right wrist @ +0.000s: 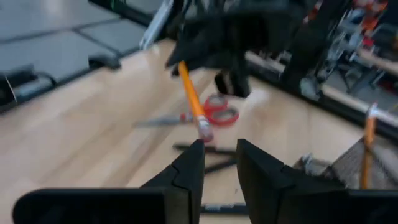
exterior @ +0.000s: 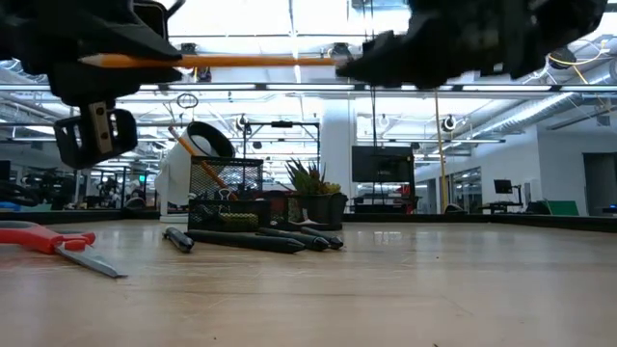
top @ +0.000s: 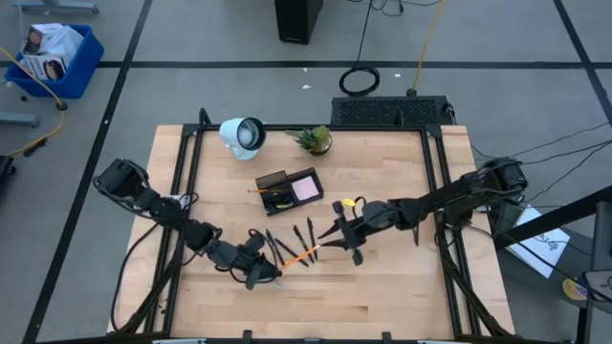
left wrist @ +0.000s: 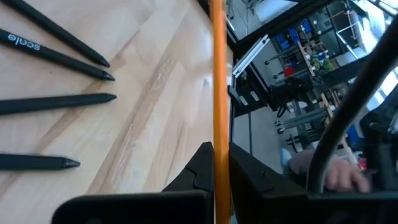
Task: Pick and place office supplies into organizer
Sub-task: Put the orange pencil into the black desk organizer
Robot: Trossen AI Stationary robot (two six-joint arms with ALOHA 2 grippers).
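Note:
An orange pencil (top: 298, 255) hangs level above the table between my two grippers. My left gripper (top: 272, 273) is shut on it near the table's front middle. My right gripper (right wrist: 217, 152) stands open right at the pencil's eraser end (right wrist: 203, 129); whether a finger touches it I cannot tell. Several black pens (top: 290, 243) lie flat on the wood below. Red-handled scissors (exterior: 43, 238) lie near the left gripper. The black organizer (top: 285, 189), with a pink pad (top: 306, 186) in it, sits farther back. My left gripper pinches the pencil's shaft (left wrist: 219, 140) between its two fingers, close to the sharpened end, whose tip (exterior: 92, 60) sticks out a little past them. The fingers come nearly level from the table's left and lie along the pencil. It is level and lifted clear.
A white round lamp (top: 244, 134) and a small potted plant (top: 314, 140) stand at the table's far edge. Black rails (top: 435, 182) run along both sides of the table. Bare wood lies on the near right.

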